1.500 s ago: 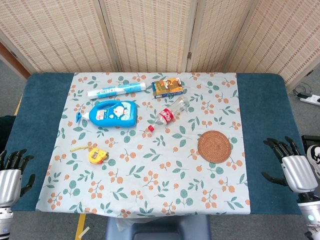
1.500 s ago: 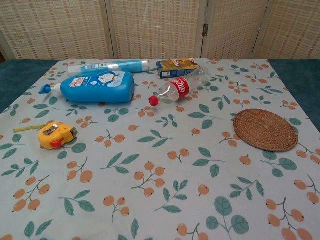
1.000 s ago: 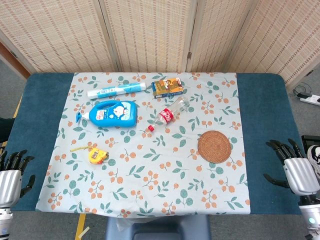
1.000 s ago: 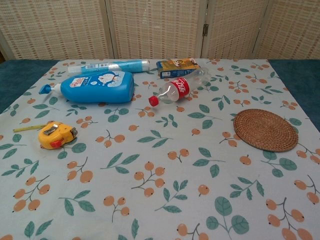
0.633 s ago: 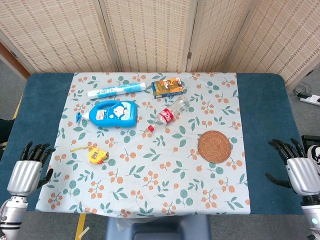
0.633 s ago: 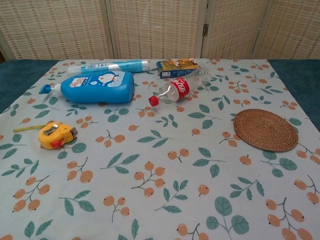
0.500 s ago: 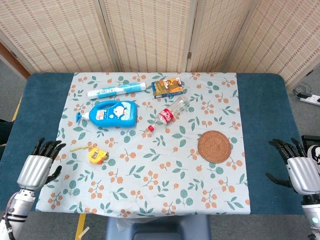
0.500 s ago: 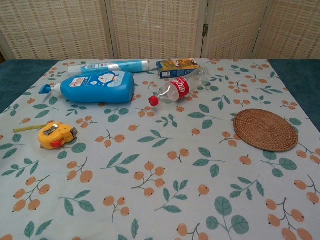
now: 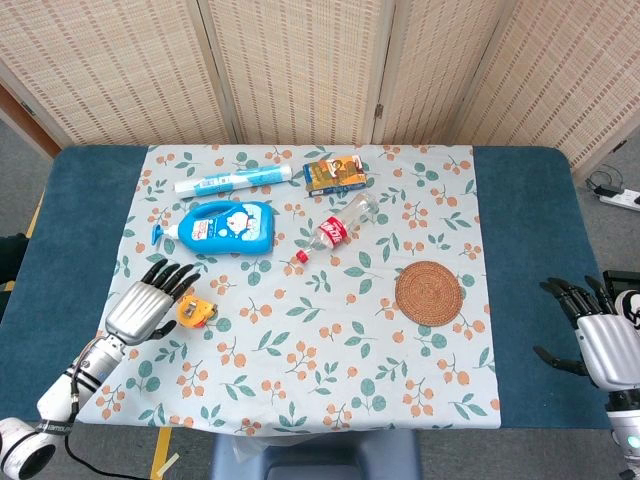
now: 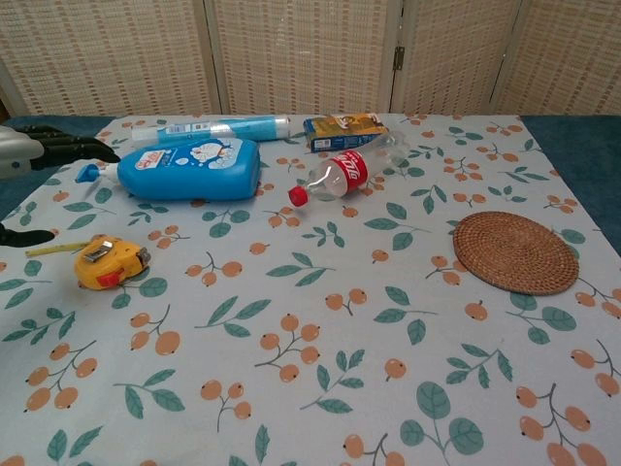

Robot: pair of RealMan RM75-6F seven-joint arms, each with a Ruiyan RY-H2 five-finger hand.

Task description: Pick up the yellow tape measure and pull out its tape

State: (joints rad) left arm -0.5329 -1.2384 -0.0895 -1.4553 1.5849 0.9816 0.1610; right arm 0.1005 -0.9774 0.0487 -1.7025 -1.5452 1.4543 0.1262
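The yellow tape measure (image 9: 196, 311) (image 10: 108, 263) lies on the floral cloth at the left, with a short length of yellow tape sticking out to its left. My left hand (image 9: 146, 301) (image 10: 39, 155) hovers just left of it, fingers spread and holding nothing; the chest view shows only its fingers at the left edge, raised above the cloth. Far off at the table's right edge, my right hand (image 9: 600, 337) is open and empty; the chest view does not show it.
A blue detergent bottle (image 9: 222, 227) lies behind the tape measure, with a blue-white tube (image 9: 233, 180) and a small box (image 9: 335, 173) further back. A clear cola bottle (image 9: 336, 229) lies mid-table. A round woven coaster (image 9: 429, 292) sits to the right.
My left hand has swung from the table's front-left corner down, toward the back and right, to just beside the tape measure, and now enters the chest view. The right hand has drifted slightly right.
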